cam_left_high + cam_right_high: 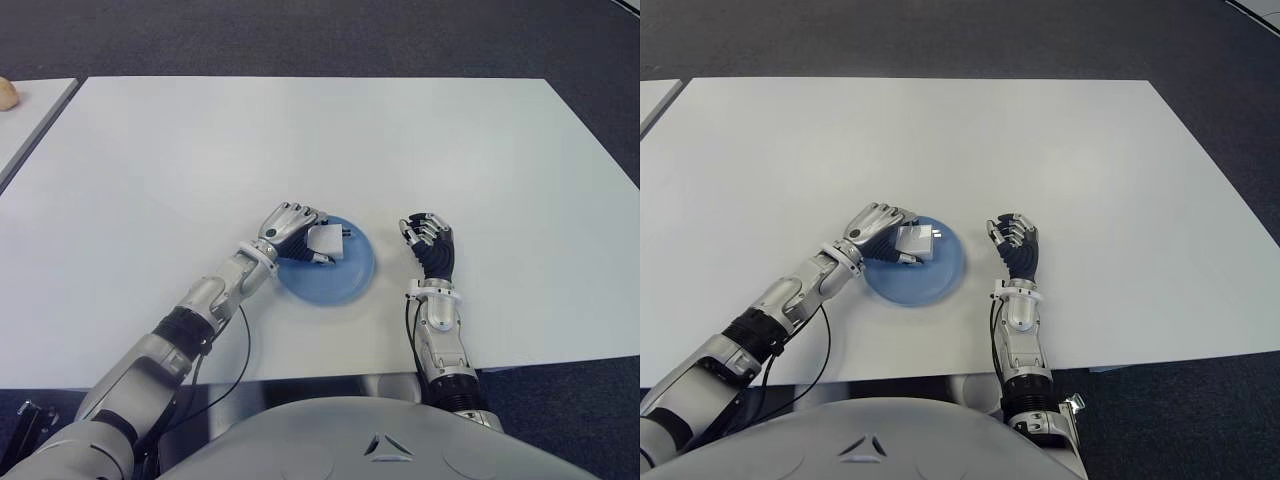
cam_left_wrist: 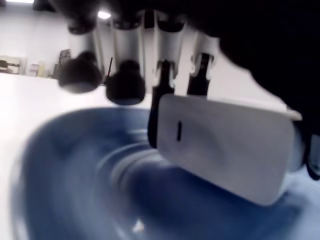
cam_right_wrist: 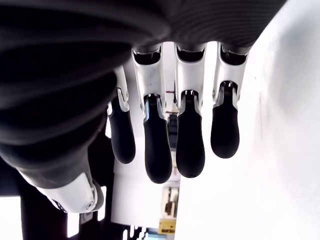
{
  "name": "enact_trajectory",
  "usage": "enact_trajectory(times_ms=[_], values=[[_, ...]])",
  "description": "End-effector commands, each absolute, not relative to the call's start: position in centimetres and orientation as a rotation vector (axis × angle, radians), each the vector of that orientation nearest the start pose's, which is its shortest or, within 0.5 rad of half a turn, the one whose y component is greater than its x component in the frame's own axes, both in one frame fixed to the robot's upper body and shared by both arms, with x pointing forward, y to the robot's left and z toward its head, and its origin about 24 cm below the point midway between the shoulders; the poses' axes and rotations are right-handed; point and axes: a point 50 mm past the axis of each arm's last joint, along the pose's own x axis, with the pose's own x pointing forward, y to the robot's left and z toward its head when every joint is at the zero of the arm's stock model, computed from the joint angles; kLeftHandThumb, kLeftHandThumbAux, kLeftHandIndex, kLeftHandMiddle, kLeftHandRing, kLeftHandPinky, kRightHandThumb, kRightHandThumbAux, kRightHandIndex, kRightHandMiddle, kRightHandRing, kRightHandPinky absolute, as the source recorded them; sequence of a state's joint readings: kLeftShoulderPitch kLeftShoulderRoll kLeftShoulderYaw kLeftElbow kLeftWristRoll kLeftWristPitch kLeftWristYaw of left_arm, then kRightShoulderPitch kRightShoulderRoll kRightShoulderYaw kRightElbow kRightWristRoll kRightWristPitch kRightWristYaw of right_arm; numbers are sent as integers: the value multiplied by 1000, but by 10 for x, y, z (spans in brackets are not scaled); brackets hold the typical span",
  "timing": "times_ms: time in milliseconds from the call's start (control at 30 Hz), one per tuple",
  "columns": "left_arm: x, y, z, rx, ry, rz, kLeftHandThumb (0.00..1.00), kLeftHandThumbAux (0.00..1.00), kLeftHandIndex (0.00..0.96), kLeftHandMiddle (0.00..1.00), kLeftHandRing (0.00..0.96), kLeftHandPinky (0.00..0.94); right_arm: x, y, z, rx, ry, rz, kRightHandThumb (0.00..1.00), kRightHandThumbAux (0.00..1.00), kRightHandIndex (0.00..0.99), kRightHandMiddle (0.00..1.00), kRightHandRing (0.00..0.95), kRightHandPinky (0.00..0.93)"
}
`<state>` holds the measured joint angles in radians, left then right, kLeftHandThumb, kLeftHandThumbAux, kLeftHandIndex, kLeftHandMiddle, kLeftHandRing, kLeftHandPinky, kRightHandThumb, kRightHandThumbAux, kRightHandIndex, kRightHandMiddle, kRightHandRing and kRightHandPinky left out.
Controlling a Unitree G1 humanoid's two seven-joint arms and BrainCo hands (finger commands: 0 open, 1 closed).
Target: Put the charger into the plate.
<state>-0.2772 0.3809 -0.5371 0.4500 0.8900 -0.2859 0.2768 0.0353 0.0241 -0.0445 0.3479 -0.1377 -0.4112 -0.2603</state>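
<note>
Robot body: the grey torso shell (image 1: 370,440) is filling the near edge of the eye views, with both arms reaching forward from it over the table.
Table: the white tabletop (image 1: 320,140) is carrying the whole scene; most of its far part is lying bare.
Left arm: it is stretching diagonally from the near left toward the middle, so that its hand is arriving over the dish from the rim side.
Plate: the blue plate (image 1: 345,283) is sitting near the table's front, between the two hands, within easy reach of either.
Left hand: the left hand (image 1: 292,228) is hanging over the plate's left rim with its fingers (image 2: 126,80) curled round the charger, gripping it; judging by the pose, it is lowering or about to let go.
Right hand: the right hand (image 1: 430,243) is showing just to the right of the plate, fingers loosely curled and holding nothing, apparently idle.
Charger: the white charger (image 2: 230,147) is being held low above the plate's blue floor, prongs pointing away from the palm; whether it is touching the plate cannot be told.
</note>
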Motion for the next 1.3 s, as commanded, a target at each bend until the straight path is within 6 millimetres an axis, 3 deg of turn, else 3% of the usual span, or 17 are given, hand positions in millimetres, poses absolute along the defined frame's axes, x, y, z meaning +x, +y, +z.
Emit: enact_trajectory(times_ms=[33, 433, 800, 867, 900, 1000, 1100, 1167, 1300], values=[[270, 112, -1, 1305, -360, -507, 849, 670, 394, 542, 852, 850, 229, -164, -9, -100, -31, -267, 705, 729, 430, 586, 596, 590], [272, 116, -2, 1360, -391, -451, 850, 665, 407, 559, 788, 773, 230, -165, -9, -99, -29, -257, 705, 729, 430, 584, 594, 585], [273, 117, -1, 1362, -439, -411, 848, 655, 418, 567, 672, 605, 230, -166, -10, -107, -21, -266, 705, 729, 430, 588, 599, 598], [272, 116, -1, 1367, -442, -436, 782, 671, 418, 455, 492, 470, 230, -166, -10, -105, -22, -266, 705, 729, 430, 587, 598, 593], [272, 116, -1, 1370, -442, -450, 721, 586, 335, 375, 385, 375, 230, -166, -10, -104, -22, -266, 705, 729, 430, 587, 597, 591], [271, 116, -1, 1380, -433, -512, 615, 486, 191, 235, 212, 203, 231, -166, -10, -102, -23, -268, 705, 729, 430, 588, 597, 593], [269, 116, 1, 1390, -411, -607, 536, 464, 126, 167, 134, 115, 231, -166, -10, -102, -22, -267, 706, 729, 430, 589, 598, 596], [269, 116, 1, 1396, -399, -646, 398, 457, 72, 112, 76, 47, 231, -167, -10, -102, -22, -266, 706, 728, 430, 591, 600, 599], [269, 115, 3, 1409, -382, -698, 280, 445, 23, 62, 29, 12, 231, -166, -8, -95, -32, -266, 706, 728, 431, 592, 600, 596]])
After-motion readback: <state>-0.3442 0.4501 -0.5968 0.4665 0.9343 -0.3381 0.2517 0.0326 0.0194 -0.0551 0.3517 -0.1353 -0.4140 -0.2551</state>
